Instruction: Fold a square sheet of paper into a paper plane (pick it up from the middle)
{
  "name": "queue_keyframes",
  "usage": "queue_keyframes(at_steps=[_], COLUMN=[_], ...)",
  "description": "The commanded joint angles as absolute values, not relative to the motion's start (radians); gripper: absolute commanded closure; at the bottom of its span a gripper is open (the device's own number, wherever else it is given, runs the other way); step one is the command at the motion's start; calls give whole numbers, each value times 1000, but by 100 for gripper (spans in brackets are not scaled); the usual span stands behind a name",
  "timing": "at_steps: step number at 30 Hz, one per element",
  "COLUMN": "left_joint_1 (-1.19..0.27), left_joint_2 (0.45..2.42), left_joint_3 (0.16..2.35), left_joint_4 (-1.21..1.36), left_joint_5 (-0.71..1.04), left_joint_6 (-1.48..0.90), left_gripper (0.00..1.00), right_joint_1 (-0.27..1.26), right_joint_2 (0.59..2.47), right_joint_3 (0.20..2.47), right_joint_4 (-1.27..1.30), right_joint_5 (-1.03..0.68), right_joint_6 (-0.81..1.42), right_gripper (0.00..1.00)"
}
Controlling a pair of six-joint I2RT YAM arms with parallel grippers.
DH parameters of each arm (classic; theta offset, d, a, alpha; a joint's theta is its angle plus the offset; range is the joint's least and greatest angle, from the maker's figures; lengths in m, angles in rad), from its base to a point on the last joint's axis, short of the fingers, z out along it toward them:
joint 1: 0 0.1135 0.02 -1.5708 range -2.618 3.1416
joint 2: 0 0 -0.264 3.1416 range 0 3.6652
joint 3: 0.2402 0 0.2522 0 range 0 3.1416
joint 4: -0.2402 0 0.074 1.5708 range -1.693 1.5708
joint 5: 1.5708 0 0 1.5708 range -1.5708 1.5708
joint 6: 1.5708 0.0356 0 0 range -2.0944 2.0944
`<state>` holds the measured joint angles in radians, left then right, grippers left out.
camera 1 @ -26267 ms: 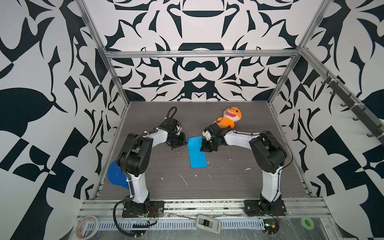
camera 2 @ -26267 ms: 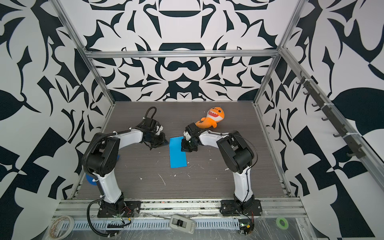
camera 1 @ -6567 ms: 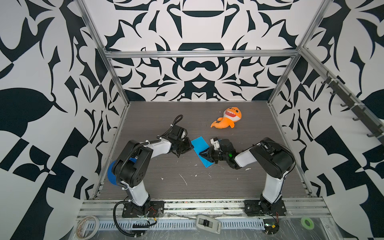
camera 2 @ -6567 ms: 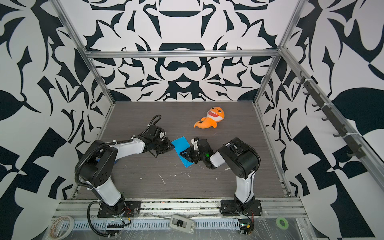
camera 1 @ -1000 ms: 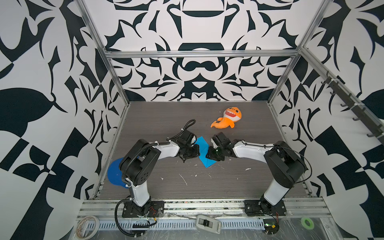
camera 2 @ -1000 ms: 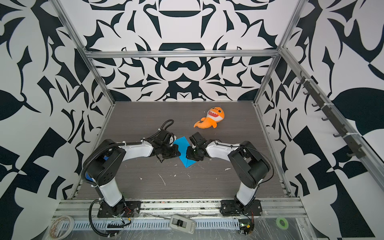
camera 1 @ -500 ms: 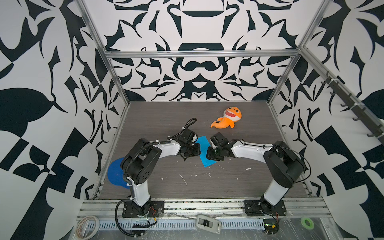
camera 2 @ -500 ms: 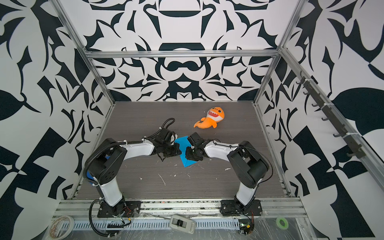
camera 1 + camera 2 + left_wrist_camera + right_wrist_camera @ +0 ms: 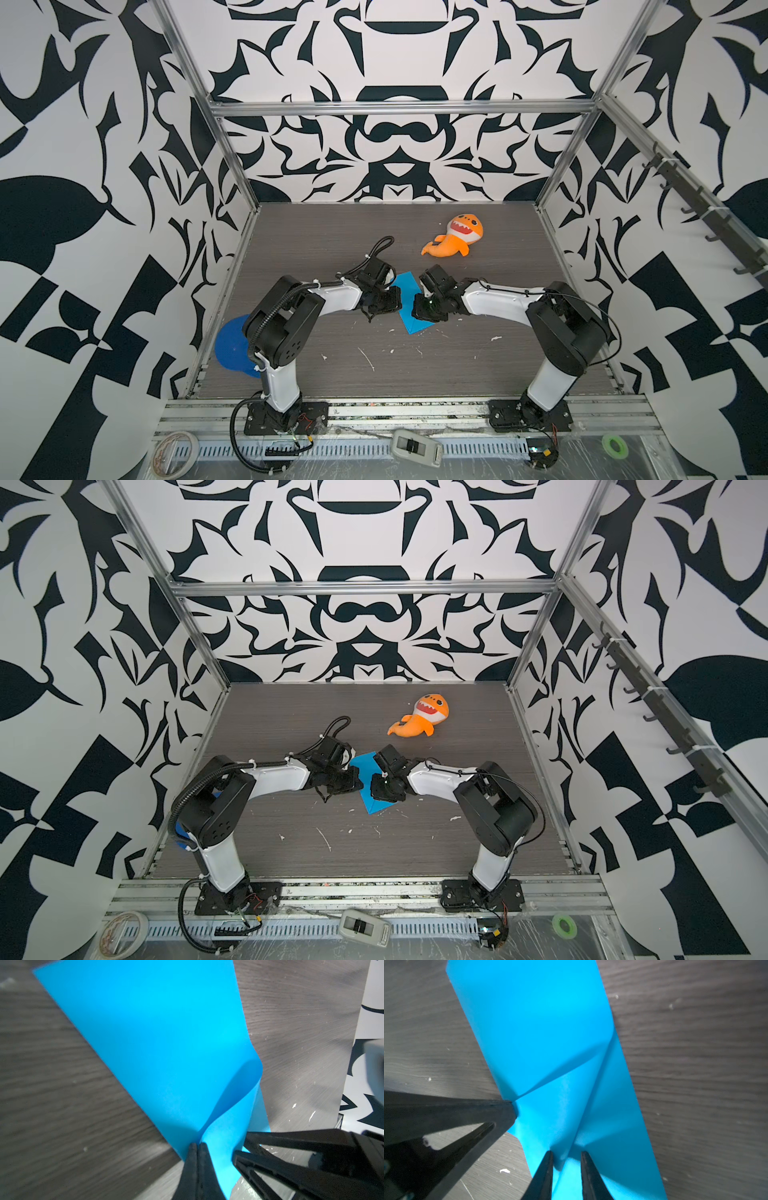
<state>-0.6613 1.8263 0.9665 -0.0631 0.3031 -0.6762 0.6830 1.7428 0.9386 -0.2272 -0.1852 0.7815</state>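
Two end effectors' worth of care for the square sheet of paper [image 9: 408, 291]: expect almost no weight, no stiffness beyond its creases, and ready buckling or tearing under any tug. Probably best taken at an edge or a raised fold, where jaws can close around it, with a light pinch. Lies partly folded on the bench [image 9: 457, 365], directly between both end effectors, with one flap curled up off the wood. Shows the left end effector [image 9: 197, 1145] clamped shut on the paper's edge right at its tips, wrist low, forearm stretched nearly level. Shows the right end effector [image 9: 565, 1153] with jaws slightly apart astride the raised flap just ahead; pinching or merely straddling, cannot tell. Reaches in low from the opposite side, tips close beside the left's.
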Motion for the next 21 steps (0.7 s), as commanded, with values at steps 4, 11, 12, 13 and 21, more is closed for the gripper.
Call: queue_keyframes(at_steps=[4,11,12,13,21], left_joint_1=[-661,-661,-661,-661,-661], left_joint_2=[1827,1832,1833,1834,1845], left_joint_3=[985,997,998,999,1012], left_joint_4=[-52,-56,-56,-55,-66], left_joint_5=[307,309,309,312,312], left_joint_6=[-650,-631,-629,-627,-608], left_gripper=[96,96,95,95,95], right_joint_1=[686,688,687,688,688], right_joint_2=[1848,1870,1871,1875,1885], right_joint_3=[890,891,891,892,893], right_joint_4=[-365,-369,-370,-371,-377], right_joint_5=[-61,-57,-57,-56,-49], right_joint_6=[754,744,743,742,738], right_gripper=[70,69,69,68,66])
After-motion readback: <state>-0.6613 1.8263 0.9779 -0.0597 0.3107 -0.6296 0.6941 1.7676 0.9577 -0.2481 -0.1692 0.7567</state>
